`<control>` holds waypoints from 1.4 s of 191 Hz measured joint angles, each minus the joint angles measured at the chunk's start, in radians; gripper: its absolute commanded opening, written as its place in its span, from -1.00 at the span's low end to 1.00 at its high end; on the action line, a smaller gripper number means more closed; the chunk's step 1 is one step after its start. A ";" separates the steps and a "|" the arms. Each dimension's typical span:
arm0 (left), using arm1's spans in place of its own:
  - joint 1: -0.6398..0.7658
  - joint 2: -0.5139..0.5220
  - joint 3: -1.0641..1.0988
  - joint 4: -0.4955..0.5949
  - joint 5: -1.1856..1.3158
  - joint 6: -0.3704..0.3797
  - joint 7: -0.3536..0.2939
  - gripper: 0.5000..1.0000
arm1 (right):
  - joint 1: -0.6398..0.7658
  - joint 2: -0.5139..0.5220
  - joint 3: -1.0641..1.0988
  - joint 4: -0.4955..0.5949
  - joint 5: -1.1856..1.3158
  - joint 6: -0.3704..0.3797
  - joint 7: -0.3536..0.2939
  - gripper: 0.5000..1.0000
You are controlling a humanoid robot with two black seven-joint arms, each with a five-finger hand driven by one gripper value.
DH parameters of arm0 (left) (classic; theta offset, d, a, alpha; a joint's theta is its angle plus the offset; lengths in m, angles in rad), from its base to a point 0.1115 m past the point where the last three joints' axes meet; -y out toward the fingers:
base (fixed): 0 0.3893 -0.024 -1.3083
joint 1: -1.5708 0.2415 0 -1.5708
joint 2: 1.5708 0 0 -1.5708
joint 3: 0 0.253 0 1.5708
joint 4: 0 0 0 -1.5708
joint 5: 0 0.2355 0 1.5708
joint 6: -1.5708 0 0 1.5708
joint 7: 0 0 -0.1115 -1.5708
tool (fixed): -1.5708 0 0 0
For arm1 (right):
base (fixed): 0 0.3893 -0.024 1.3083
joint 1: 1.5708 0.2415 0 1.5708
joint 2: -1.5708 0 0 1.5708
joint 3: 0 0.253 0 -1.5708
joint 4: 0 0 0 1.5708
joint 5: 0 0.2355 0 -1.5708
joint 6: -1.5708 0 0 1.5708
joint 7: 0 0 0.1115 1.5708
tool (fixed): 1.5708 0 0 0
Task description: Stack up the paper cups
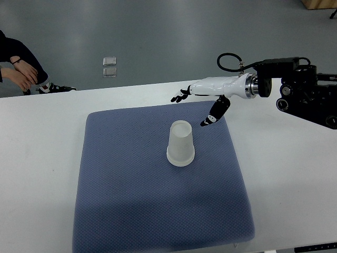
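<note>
The right hand (pixel 202 103) hovers open and empty, close to the cup (pixel 180 143); keep fingers clear when withdrawing.

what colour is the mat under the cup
Blue-grey with a fine dotted weave; the mat under the paper cup shows best in the top view.

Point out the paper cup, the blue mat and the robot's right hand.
paper cup (pixel 180 145): top view, on its side wall.
blue mat (pixel 137 205): top view, on a bare part.
right hand (pixel 202 97): top view, on the palm.
</note>
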 measured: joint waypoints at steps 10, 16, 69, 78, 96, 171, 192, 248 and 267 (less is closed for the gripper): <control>0.000 0.000 0.000 0.000 0.000 0.000 0.000 1.00 | -0.001 -0.001 0.011 -0.024 0.011 -0.003 -0.003 0.45; 0.000 0.000 0.000 0.000 0.000 0.000 0.000 1.00 | -0.002 -0.002 0.021 -0.041 0.025 -0.004 -0.004 0.46; -0.001 0.000 0.000 0.000 0.000 0.000 0.000 1.00 | -0.003 -0.011 0.045 -0.104 0.344 -0.010 -0.020 0.47; -0.001 0.000 0.000 0.000 0.000 0.000 0.000 1.00 | -0.005 -0.008 0.044 -0.105 0.419 -0.015 -0.031 0.47; -0.001 0.000 0.000 0.000 0.000 0.000 0.000 1.00 | -0.022 0.000 0.044 -0.112 0.569 -0.043 -0.045 0.47; 0.000 0.000 0.000 0.000 0.000 0.000 0.000 1.00 | -0.064 0.067 0.129 -0.116 1.235 -0.311 -0.049 0.47; 0.000 0.000 0.000 0.000 0.000 0.000 0.000 1.00 | -0.078 0.074 0.196 -0.116 1.380 -0.363 -0.049 0.47; 0.000 0.000 0.000 0.000 0.000 0.000 0.000 1.00 | -0.116 0.092 0.247 -0.126 1.691 -0.465 -0.068 0.59; 0.000 0.000 0.000 0.000 0.000 0.000 0.000 1.00 | -0.129 0.093 0.248 -0.136 1.762 -0.464 -0.075 0.60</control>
